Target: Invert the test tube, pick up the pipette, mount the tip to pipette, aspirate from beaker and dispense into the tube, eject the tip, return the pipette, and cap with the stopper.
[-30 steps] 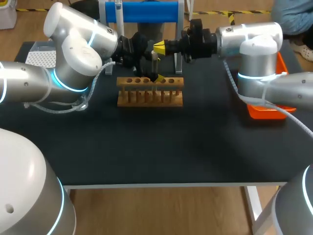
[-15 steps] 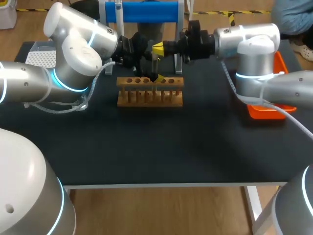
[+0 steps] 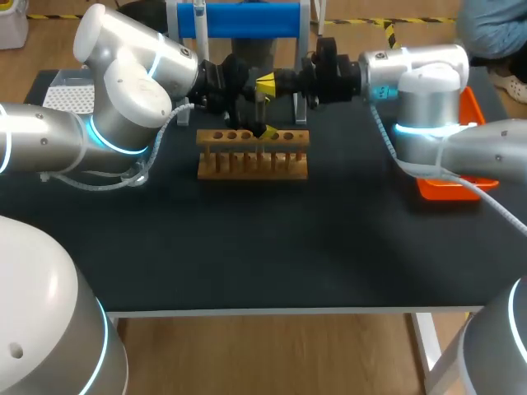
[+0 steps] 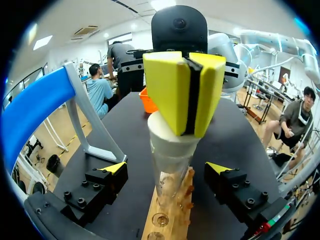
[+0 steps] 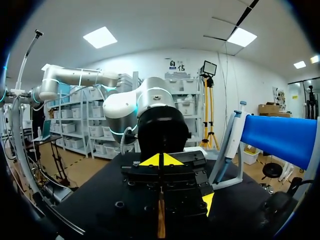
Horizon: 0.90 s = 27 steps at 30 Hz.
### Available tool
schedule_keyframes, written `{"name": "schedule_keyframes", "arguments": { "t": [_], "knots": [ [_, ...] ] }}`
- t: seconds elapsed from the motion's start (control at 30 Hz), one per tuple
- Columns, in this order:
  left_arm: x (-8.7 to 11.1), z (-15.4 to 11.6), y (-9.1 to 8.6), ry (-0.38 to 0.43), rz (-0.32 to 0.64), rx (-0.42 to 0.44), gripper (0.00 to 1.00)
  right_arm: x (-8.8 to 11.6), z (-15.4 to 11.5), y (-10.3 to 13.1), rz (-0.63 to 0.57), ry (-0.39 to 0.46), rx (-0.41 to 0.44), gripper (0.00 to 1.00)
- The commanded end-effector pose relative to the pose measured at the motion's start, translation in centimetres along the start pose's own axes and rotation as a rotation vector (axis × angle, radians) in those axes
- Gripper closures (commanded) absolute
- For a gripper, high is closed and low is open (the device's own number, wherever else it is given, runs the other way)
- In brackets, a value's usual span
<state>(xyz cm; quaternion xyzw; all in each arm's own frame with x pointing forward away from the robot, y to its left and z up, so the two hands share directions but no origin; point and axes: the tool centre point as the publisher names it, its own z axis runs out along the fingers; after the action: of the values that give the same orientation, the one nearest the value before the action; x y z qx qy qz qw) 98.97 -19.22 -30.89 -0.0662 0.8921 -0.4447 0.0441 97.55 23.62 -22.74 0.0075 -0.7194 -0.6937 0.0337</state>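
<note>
From where I stand there are 2 arms, 1 rack, 1 tube, 1 stopper, 1 pipette and 1 tray on the dark table (image 3: pixel 263 239). Far left sits 1 white tip box (image 3: pixel 66 95) at the table's edge. The left arm (image 3: pixel 123 99) comes in beside it, and the left gripper (image 4: pixel 166 168) is spread wide. Its 2 yellow tips (image 4: pixel 114 167) stand one to each side of the tube without touching it, so it holds nothing. Behind, 1 stand with a blue bar (image 3: pixel 247 18) carries the 1 pipette (image 5: pixel 234 131), hanging at the stand's end. In front of the stand lies 1 wooden rack (image 3: pixel 253 156) with 1 row of holes. The 1 test tube (image 4: pixel 170 176) stands upright in that rack; it is clear and narrow, and I cannot make out any liquid in it. Its mouth is plugged by 1 off-white stopper (image 4: pixel 167 139), wider than the tube and tapering down into it. The right gripper (image 4: pixel 191 95) lies level at the stopper's top, its 2 yellow pads pressed together with only a thin dark seam between. Whether they pinch any of the stopper I cannot tell. The right arm (image 3: pixel 420 74) comes in from the right, with 1 orange tray (image 3: pixel 449 188) at that table edge, partly behind it.
</note>
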Motion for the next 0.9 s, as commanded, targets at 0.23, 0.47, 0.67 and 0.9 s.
{"name": "schedule_keyframes", "arguments": {
  "t": [0.23,0.47,0.67,0.9],
  "knots": [
    [-0.1,0.0,0.0,0.002,0.0,0.0,0.0,-0.2,-0.2,-0.6,-0.005,0.004,-0.013,1.0],
    [-0.1,0.0,0.0,0.002,0.0,0.0,0.0,-0.1,-0.7,1.4,-0.034,0.002,-0.027,0.0],
    [-0.1,0.0,0.0,0.002,0.0,0.0,0.0,0.0,-2.2,3.3,-0.072,-0.028,-0.024,0.0],
    [-0.1,0.0,0.0,0.002,0.0,0.0,0.0,-0.5,-5.7,3.8,-0.132,-0.095,0.056,0.0]
  ]
}}
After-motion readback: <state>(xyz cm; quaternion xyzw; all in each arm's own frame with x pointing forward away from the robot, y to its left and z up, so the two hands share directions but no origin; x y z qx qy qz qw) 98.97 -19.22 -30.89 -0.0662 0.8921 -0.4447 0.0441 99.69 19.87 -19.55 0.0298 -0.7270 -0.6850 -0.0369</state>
